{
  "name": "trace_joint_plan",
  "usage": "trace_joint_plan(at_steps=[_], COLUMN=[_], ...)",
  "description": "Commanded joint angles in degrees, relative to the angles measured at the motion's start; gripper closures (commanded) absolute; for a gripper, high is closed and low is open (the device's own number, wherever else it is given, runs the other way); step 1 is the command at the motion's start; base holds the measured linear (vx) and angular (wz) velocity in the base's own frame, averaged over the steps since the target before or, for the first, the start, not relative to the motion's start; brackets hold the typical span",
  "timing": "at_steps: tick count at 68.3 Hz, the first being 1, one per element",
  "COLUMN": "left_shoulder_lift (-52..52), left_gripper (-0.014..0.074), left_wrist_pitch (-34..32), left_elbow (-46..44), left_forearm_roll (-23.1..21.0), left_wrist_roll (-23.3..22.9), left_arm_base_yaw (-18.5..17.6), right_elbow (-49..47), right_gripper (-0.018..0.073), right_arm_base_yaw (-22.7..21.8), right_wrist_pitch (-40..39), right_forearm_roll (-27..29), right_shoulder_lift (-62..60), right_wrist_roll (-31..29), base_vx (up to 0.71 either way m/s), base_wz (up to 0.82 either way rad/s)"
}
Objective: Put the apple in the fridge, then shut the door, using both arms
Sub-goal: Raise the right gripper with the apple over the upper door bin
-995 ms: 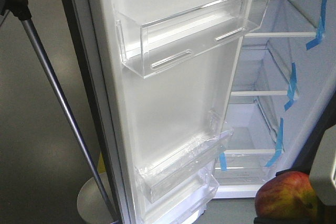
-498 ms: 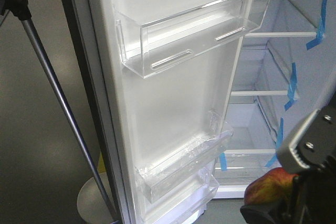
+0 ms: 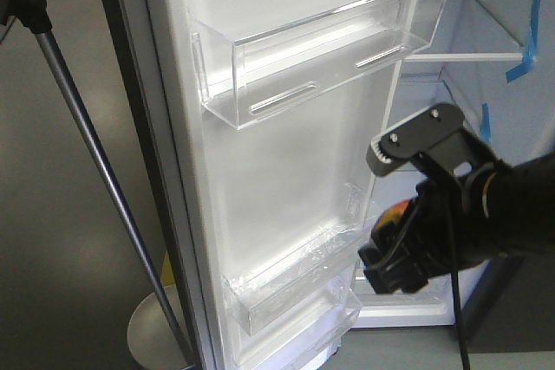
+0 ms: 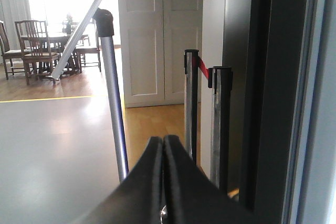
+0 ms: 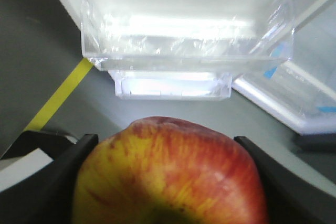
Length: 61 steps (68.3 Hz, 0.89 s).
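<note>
Beside the fridge door (image 3: 286, 171), right end effector (image 5: 166, 150) grips the apple (image 5: 168, 182) (left end effector (image 4: 164, 148) pinched shut, empty); it should clear the lower bins (image 3: 295, 282), held level.

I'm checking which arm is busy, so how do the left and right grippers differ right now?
The left gripper has its jaws pressed together on nothing; the right gripper has its jaws spread around the apple. The left gripper faces stanchion posts; the right gripper faces the clear door bins. Both have black jaws.
</note>
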Motion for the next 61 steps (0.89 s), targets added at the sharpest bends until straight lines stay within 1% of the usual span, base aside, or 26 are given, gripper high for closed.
trace_joint_plan(at_steps=[1,14,24,32,48,61], left_shoulder_lift=[-0.8,-0.8,-0.8,-0.8,-0.8,-0.8], left_gripper=[0.0603,0.0603,0.0603,0.0603,0.0603,0.0603], left_wrist_pitch=[-4.1,-4.1,-4.1,-4.1,-4.1,-4.1], left_elbow=[-1.0,-1.0,-1.0,-1.0,-1.0,-1.0], left_forearm_roll=[-0.5,-0.5,-0.5,-0.5,-0.5,-0.5], left_wrist_roll=[-0.5,-0.5,-0.5,-0.5,-0.5,-0.5], left_arm_base_yaw=[-0.2,-0.2,-0.2,-0.2,-0.2,-0.2], right_elbow=[-7.5,-21.8,-32.7,-39.3,-51.8,-60.6], right_gripper=[0.0307,0.0307,0.0307,0.0307,0.0307,0.0307], right_arm_base_yaw=[0.0,0.0,0.0,0.0,0.0,0.0], right_wrist_pitch=[-1.1,2.7,2.6,1.4,1.4,1.7], right_forearm_roll=[-1.7,-4.8,-6.4,-7.3,-12.2,-13.9], right_shoulder_lift=[-1.2,-1.0,0.1,1.7,8.6,16.3], right_wrist_roll=[0.2,0.2,0.2,0.6,4.8,6.9], base_vx=[0.0,0.0,0.0,0.0,0.0,0.0], base_wz=[0.0,0.0,0.0,0.0,0.0,0.0])
